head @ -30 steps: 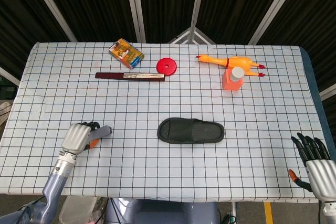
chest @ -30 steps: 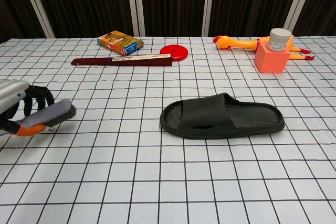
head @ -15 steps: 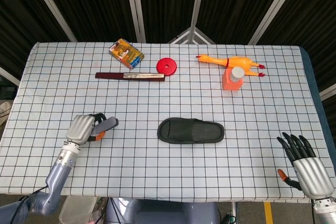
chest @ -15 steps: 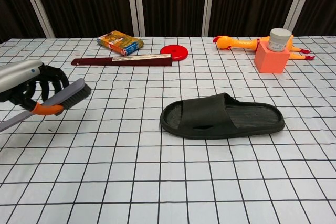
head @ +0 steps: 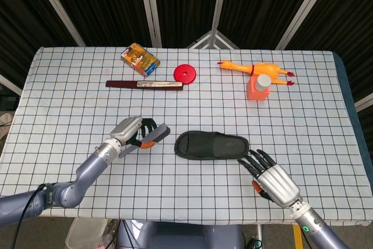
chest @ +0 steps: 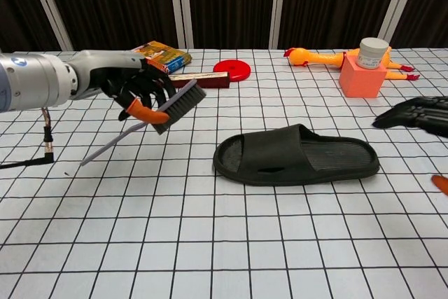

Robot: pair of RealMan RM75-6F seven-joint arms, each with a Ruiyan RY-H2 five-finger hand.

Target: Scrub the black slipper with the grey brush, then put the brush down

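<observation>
The left hand (head: 129, 132) (chest: 133, 89) has its dark fingers (chest: 150, 83) curled around the neck of the grey bristled brush (head: 152, 136) (chest: 170, 108), holding it clear of the checked white tablecloth (head: 70, 103) (chest: 210, 243); the bristle head slants up and away from the fingers toward the slipper, while the thin grey handle trails down behind the palm. The black rubber slipper (head: 211, 145) (chest: 295, 156) lies flat on the cloth just beyond the brush head, its open toe end turned toward the left fingers and not touching the brush. The right hand (head: 271, 178) (chest: 420, 113) holds nothing, its black fingers (head: 256, 158) stretched and spread apart, their tips near the heel end of the slipper; in the chest view they hang above the cloth beside that end, and whether they touch the slipper cannot be told. Well beyond the left fingers lie a long dark red flat tool (head: 144, 85) (chest: 203, 80), a colourful printed packet (head: 140, 59) (chest: 160, 57) and a round red disc (head: 185, 74) (chest: 232, 68). Far past the right fingers stands an orange block with a small white-lidded jar on top (head: 258, 89) (chest: 364, 70), and a yellow rubber chicken (head: 256, 69) (chest: 318, 57) lies just behind it.
</observation>
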